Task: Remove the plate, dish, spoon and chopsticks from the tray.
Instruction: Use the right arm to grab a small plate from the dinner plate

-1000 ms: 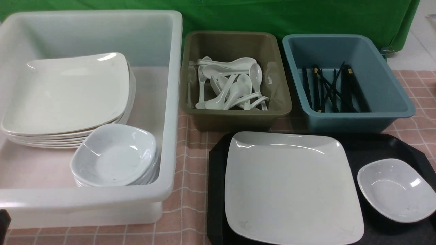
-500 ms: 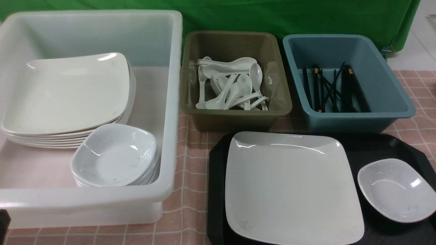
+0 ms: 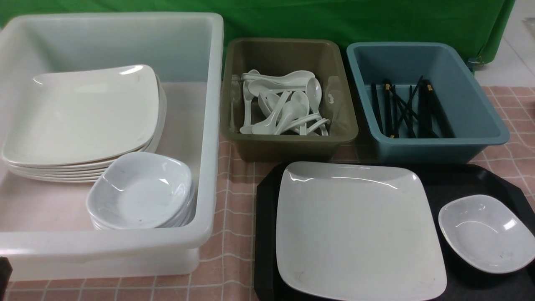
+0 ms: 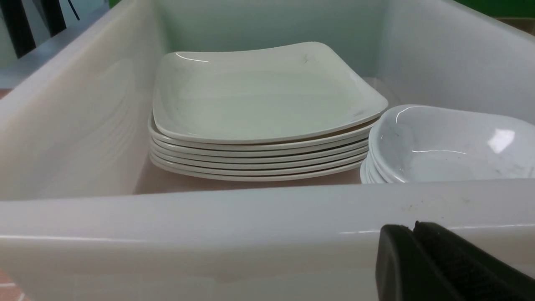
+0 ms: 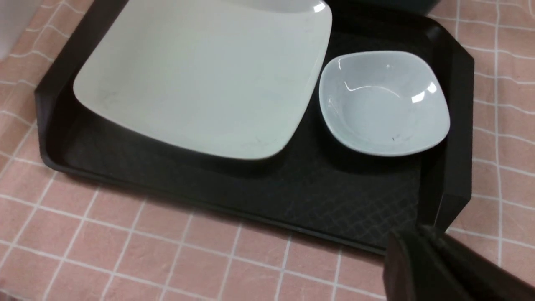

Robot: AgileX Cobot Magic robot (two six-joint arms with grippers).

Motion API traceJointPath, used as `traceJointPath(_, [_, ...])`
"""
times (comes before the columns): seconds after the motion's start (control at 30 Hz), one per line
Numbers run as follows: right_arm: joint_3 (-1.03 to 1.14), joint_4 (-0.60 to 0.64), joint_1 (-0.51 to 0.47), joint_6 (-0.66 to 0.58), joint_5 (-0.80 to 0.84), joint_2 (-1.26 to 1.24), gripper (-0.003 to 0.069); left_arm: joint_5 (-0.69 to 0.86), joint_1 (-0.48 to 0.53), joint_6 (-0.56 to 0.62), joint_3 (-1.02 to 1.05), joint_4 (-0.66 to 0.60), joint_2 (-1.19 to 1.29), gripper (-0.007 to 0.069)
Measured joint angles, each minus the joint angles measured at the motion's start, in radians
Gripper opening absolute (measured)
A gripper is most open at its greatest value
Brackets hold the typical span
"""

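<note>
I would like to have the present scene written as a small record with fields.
on tray: square plate, small dish
white tub: stacked plates, stacked dishes
olive tub: soup spoons
blue tub: black chopsticks
left claw: shut, empty
right claw: shut, empty

Only 1 change shows from the front: the dark tip of my left gripper (image 3: 6, 269), at the left edge of that view, sits very slightly farther out toward the edge than it did in the 2 earlier pictures, so a sliver less of it shows now. The shift is so small that I can just make it out, and I cannot tell from it how the rest of that arm has moved
</note>
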Motion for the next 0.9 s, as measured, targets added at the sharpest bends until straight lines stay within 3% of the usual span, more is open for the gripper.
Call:
traceJointPath(0.07, [0.020, 0.000, 0.000, 0.000, -0.001, -0.027, 0.0041, -0.007, 0.000, -0.083, 0.000, -0.107, 0.000, 0.0020])
traceJointPath(0.1, [0.033, 0.000, 0.000, 0.000, -0.001, -0.039, 0.0041, -0.018, 0.000, -0.181, 0.000, -0.286, 0.000, 0.0020])
traceJointPath(0.13, [0.035, 0.000, 0.000, 0.000, -0.001, -0.040, 0.0042, -0.019, 0.000, -0.216, 0.000, -0.315, 0.000, 0.0020])
traceJointPath(0.17, [0.049, 0.000, 0.000, 0.000, -0.001, -0.042, 0.0043, -0.024, 0.000, -0.342, 0.000, -0.562, 0.000, 0.0020])
traceJointPath(0.2, [0.056, 0.000, 0.000, 0.000, -0.001, -0.042, 0.0045, -0.026, 0.000, -0.397, 0.000, -0.672, 0.000, 0.0020])
traceJointPath(0.23, [0.058, 0.000, 0.000, 0.000, -0.001, -0.042, 0.0046, -0.025, 0.000, -0.406, 0.000, -0.672, 0.000, 0.0020])
traceJointPath(0.27, [0.063, 0.000, 0.000, 0.000, -0.001, -0.042, 0.0048, -0.035, 0.000, -0.447, 0.000, -0.783, 0.000, 0.0020])
traceJointPath(0.3, [0.065, 0.000, 0.000, 0.000, -0.001, -0.042, 0.0048, -0.048, 0.000, -0.464, 0.000, -0.813, 0.000, 0.0020])
traceJointPath(0.5, [0.067, 0.000, 0.000, 0.000, -0.001, -0.042, 0.0059, -0.143, 0.000, -0.502, 0.000, -0.861, 0.000, 0.0020])
traceJointPath(0.53, [0.067, 0.000, 0.000, 0.000, -0.001, -0.042, 0.0060, -0.138, 0.000, -0.523, 0.000, -0.917, 0.000, 0.0020])
traceJointPath(0.7, [0.067, 0.000, 0.000, 0.000, -0.001, -0.042, 0.0070, -0.023, 0.000, -0.367, -0.127, -1.017, -0.001, 0.0020])
traceJointPath(0.73, [0.067, 0.000, 0.000, 0.000, -0.004, -0.042, 0.0072, -0.021, 0.000, -0.314, -0.170, -1.019, -0.002, 0.0020])
traceJointPath(0.77, [0.067, 0.000, 0.000, 0.000, -0.010, -0.042, 0.0078, -0.025, 0.000, -0.185, -0.286, -1.019, -0.001, 0.0020])
traceJointPath(0.9, [0.067, 0.000, 0.000, 0.000, -0.010, -0.042, 0.0085, 0.052, 0.000, 0.018, -0.496, -0.993, 0.091, 0.0020])
